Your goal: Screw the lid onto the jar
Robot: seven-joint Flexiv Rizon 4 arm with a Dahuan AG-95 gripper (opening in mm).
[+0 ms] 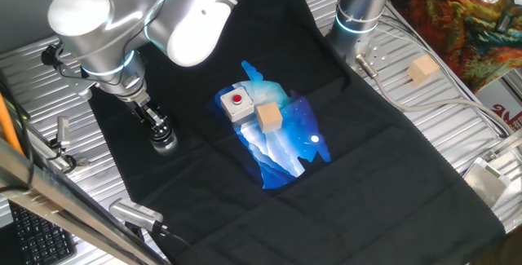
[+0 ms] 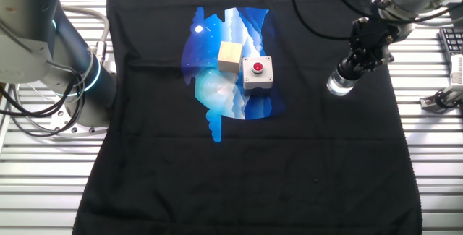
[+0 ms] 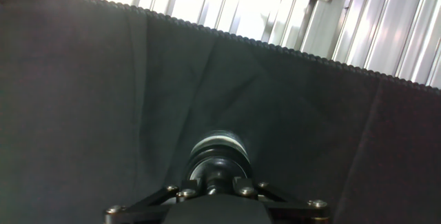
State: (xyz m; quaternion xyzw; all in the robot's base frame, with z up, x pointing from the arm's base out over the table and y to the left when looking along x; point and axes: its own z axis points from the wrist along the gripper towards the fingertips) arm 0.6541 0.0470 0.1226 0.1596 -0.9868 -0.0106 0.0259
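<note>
the gripper (image 1: pixel 161 131) sits at the left of one fixed view, tilted down over the black cloth (image 1: pixel 342 175), and its fingers are clamped together on the lid (image 2: pixel 352 67), a small black cap held at the right of the other fixed view. directly under the cap is the jar (image 2: pixel 338 84), a short clear glass cylinder standing on the cloth; the cap seems to rest on its mouth, though whether the threads have caught cannot be told. in the hand view the jar (image 3: pixel 220 148) shows only as a pale, glassy rounded rim low in the middle of the frame, just beyond the fingers. the jar looks stiff, smooth and breakable, with a thick base that probably gives it some weight, yet nothing pins it down, so on soft cloth it may well spin or tip under a twisting push. the cap looks light and rigid, and is best taken across its round side, as it is now, leaving the glass untouched. nothing can be made out inside the jar; its glass shows only cloth behind it. well apart, toward the middle of the other fixed view on the blue print (image 2: pixel 224 90), stand a grey box with a red button (image 2: pixel 257 73) and a tan wooden cube (image 2: pixel 230 56), side by side.
</note>
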